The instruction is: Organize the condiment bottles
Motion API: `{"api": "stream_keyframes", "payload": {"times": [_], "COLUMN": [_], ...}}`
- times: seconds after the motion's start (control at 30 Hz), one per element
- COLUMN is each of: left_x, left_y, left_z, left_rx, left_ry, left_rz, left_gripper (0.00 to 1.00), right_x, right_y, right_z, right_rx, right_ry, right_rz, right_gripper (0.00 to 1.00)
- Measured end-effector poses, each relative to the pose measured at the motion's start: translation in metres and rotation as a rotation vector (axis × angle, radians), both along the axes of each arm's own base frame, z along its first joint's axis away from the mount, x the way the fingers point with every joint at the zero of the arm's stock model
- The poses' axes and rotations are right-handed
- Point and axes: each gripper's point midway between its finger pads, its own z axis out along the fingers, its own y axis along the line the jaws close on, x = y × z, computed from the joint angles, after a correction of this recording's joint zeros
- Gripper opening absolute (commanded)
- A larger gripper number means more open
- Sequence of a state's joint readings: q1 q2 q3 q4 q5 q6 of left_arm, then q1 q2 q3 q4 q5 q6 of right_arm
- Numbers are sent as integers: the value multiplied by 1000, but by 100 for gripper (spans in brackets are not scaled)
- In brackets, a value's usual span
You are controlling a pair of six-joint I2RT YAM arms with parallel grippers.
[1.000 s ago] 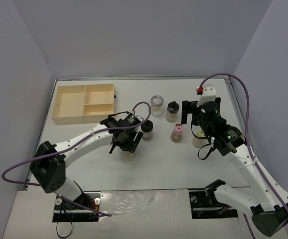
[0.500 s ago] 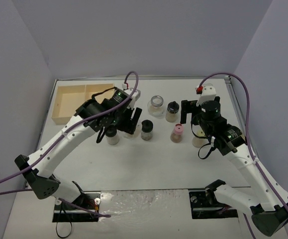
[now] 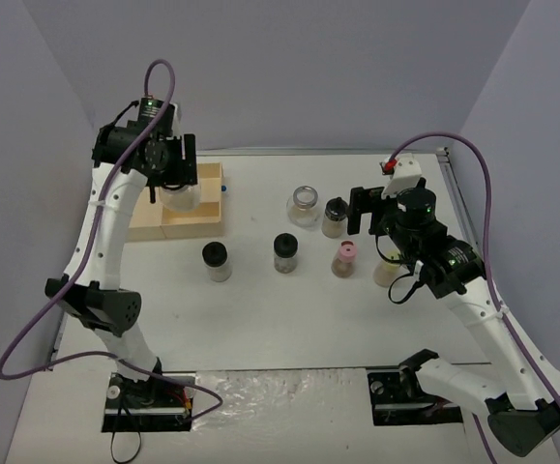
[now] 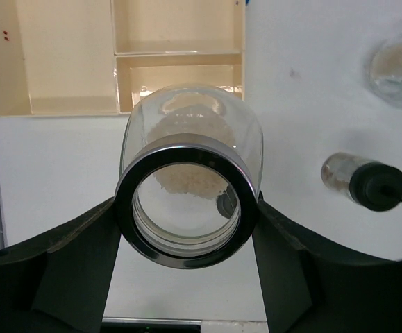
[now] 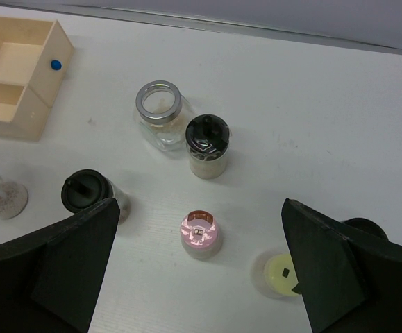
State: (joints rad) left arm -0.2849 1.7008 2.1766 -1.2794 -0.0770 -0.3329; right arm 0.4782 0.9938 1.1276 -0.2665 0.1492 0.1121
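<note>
My left gripper [image 3: 175, 186] is shut on a wide clear glass jar [image 4: 190, 177] with a dark metal rim and beige grains inside. It holds the jar in the air over the near right part of the light wooden tray [image 4: 69, 104]. On the table stand four black-capped jars [image 3: 216, 257] [image 3: 285, 249] [image 3: 336, 213], a wide clear jar [image 3: 305, 202], a pink-capped jar [image 3: 345, 255] and a yellow-green-capped jar [image 3: 388, 272]. My right gripper [image 5: 201, 208] is open and empty above the pink-capped jar [image 5: 201, 234], with the yellow-green-capped jar [image 5: 282, 272] by its right finger.
The wooden tray [image 3: 198, 228] lies at the back left, and its compartments show nothing inside. A small blue dot [image 5: 55, 64] sits on its right wall. Grey walls close the table at the back and sides.
My left arm has lifted the wide jar from the front middle of the table and carried it back and left to above the tray. My right arm has hardly moved.
</note>
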Motion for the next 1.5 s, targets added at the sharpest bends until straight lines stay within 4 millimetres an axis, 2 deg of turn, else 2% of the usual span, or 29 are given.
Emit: {"api": "stream_keyframes", "payload": {"times": [0.13, 0.27, 0.47, 0.57, 0.77, 1.13, 1.5], "left_x": [39, 71, 112, 127, 145, 166, 190], "left_y": [42, 87, 137, 146, 149, 177, 181], "left_z": [-9, -30, -63, -80, -111, -172, -192], "left_rx": [6, -3, -15, -4, 42, 86, 56], "left_ry": [6, 35, 57, 66, 99, 178, 131], "left_rz": [90, 190, 279, 269, 178, 108, 72], "left_gripper": [0, 0, 0, 0, 0, 0, 0], "right_x": [0, 2, 5, 7, 11, 19, 23], "right_y": [5, 10, 16, 15, 17, 19, 22], "right_z": [-1, -6, -15, -18, -26, -44, -55], "right_rx": [6, 6, -4, -10, -23, -45, -52], "right_ry": [8, 26, 54, 62, 83, 133, 165], "right_rz": [26, 48, 70, 67, 70, 65, 62], "right_gripper": [100, 100, 100, 100, 100, 100, 100]}}
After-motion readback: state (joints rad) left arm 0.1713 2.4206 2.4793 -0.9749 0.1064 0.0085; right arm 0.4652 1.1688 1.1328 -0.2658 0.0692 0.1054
